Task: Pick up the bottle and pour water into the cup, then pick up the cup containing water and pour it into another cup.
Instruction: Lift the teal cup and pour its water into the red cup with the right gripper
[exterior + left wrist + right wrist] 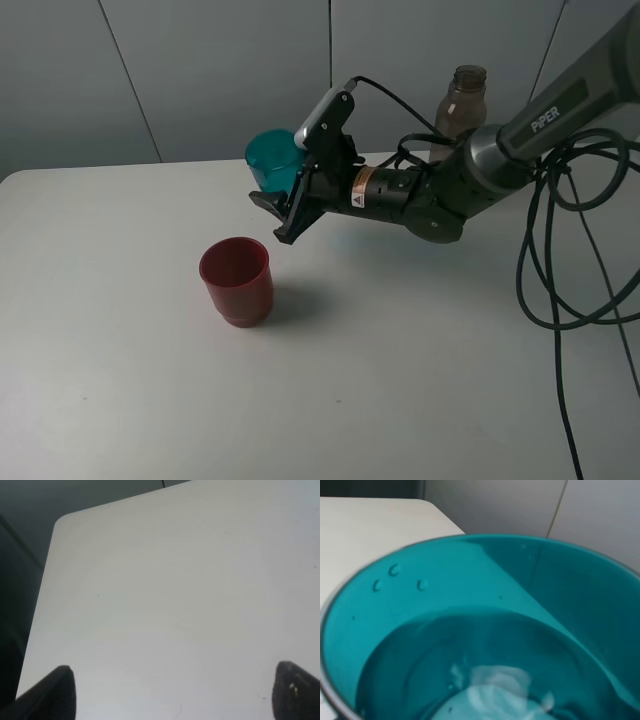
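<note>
The right gripper [272, 215] is clamping the cup [270, 158] by its rim, jaws closed on it. It is holding the cup raised off the table [110, 390], just above and to the right of another cup [236, 278], centre-left in the exterior view. The bottle [462, 100] is standing at the upper right, behind the arm. The left gripper [177, 692] is hanging open over the table, holding nothing. Water [490, 685] is lying in the bottom of the cup.

Handling: the thin, smooth plastic wall is likely to flex under pressure, so grip the wall at the rim with moderate force. The load is judged light, but the water is making it prone to sloshing; tilt slowly toward the red rim.
</note>
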